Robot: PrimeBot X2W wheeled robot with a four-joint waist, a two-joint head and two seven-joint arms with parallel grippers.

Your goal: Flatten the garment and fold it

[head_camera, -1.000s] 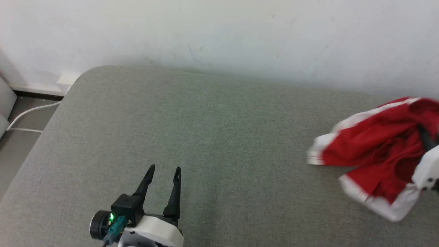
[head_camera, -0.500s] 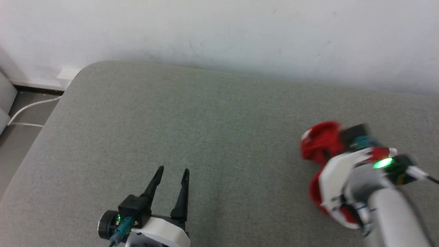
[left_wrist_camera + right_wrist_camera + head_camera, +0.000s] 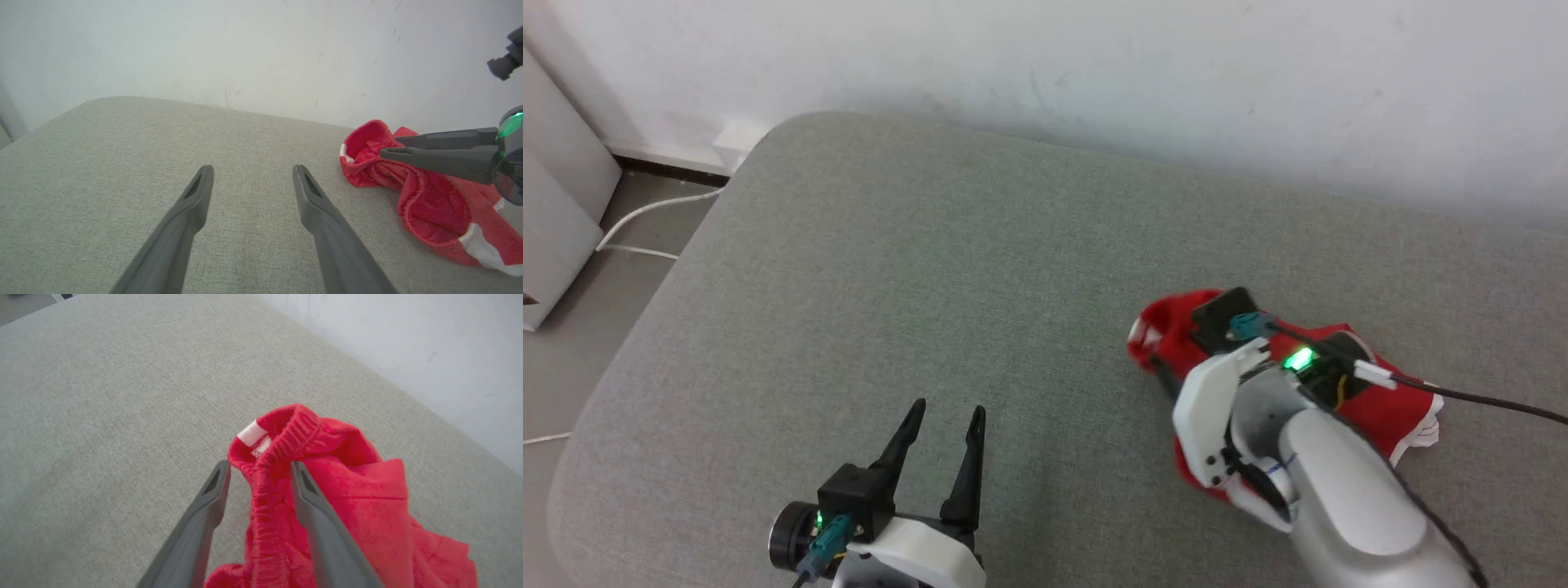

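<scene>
Our left gripper, fingers wide apart over the grey surface, our right gripper, fingers parted astride the waistband of the garment

L gripper: lower left in head view, fingers pointing up-fwd, jaws wide apart, holding nothing.
R gripper: jaws parted partway, fingers angled down and toward the robot's left.
R forearm: pale, comes in from lower right.
R wrist: white shell, green LED lit.
</scene>
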